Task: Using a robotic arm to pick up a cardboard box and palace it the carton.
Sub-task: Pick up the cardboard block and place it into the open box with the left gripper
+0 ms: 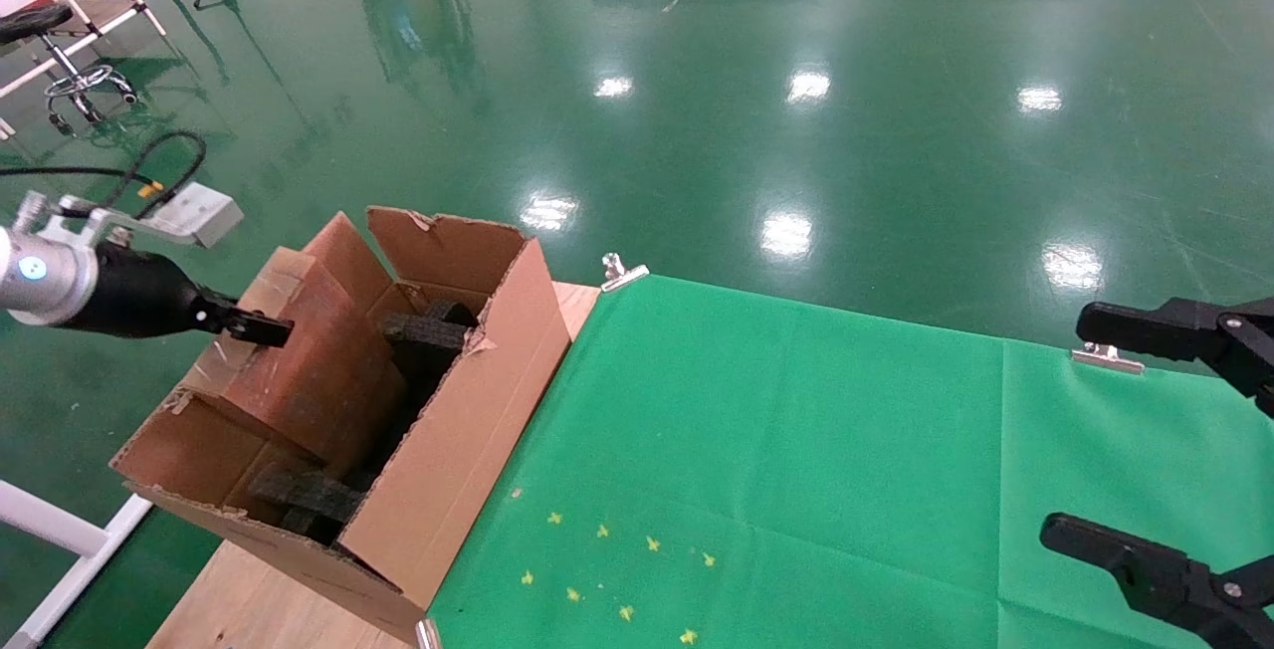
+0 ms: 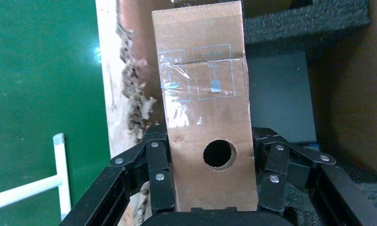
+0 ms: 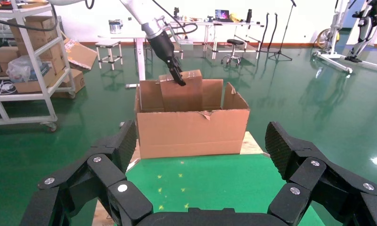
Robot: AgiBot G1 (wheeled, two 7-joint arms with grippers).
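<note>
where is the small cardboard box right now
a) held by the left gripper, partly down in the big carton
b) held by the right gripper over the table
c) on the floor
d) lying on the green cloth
a: the left gripper is shut on the small cardboard box, which stands partly inside the carton; the right gripper is open and empty.

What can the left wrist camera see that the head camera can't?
Only the left wrist view shows the round hole and the pale printed symbols on the cardboard box, with the left gripper shut on its sides.

Of the two, only the head view shows the green cloth, its yellow star marks, and the open right gripper parked at the far side.

Both show the box partly inside the carton among black foam.
</note>
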